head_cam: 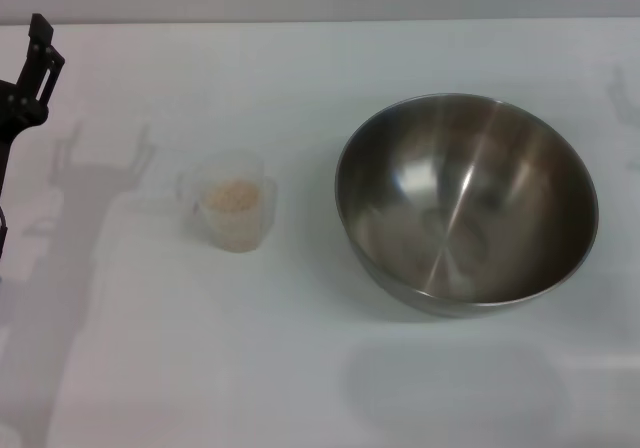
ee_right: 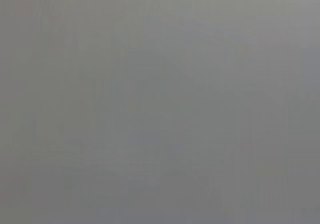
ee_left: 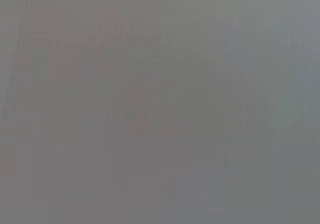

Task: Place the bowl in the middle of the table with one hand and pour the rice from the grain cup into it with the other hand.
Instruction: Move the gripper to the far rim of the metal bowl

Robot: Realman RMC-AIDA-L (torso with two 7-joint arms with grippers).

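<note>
Both wrist views show me only grey. From the head view I see the white bench (head_cam: 300,368). The big, round, shiny metal bowl (head_cam: 467,203) sits right of the small clear grain cup (head_cam: 232,211) holding rice (head_cam: 231,197). The left gripper (head_cam: 35,63) is far left; it is open.

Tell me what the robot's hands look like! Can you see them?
Only a bit of one. At the far left edge of the head view, the left gripper shows as a black, angular piece with thin, flat metal-looking parts. No cables or markings are visible. The right gripper is out of sight, and both wrist cameras show only plain grey.
</note>
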